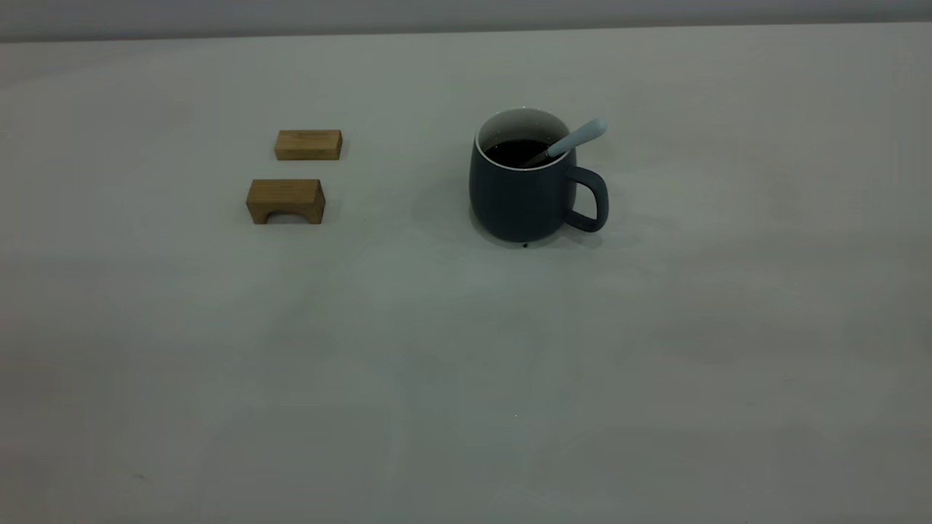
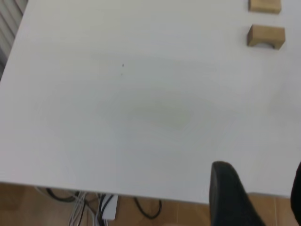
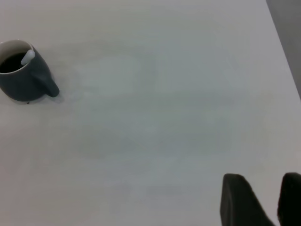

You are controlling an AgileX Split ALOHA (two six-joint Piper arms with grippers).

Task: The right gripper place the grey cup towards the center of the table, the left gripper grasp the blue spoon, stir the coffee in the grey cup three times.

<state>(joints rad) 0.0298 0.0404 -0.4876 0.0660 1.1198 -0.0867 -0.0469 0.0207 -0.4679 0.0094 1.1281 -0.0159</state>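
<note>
The grey cup (image 1: 520, 193) stands upright a little right of the table's (image 1: 466, 349) middle, its handle pointing right. Dark coffee (image 1: 515, 151) fills it. The blue spoon (image 1: 577, 138) rests in the coffee, its pale handle leaning over the rim above the cup's handle. No arm shows in the exterior view. My left gripper (image 2: 261, 186) hangs open over the table's edge, far from the cup, with nothing between its fingers. My right gripper (image 3: 263, 190) is open with a narrower gap, far from the cup (image 3: 23, 80) and spoon (image 3: 27, 57).
Two small wooden blocks lie left of the cup: a flat one (image 1: 308, 144) and an arched one (image 1: 285, 201) in front of it. The left wrist view shows the arched block (image 2: 265, 36) and cables (image 2: 101, 205) under the table's edge.
</note>
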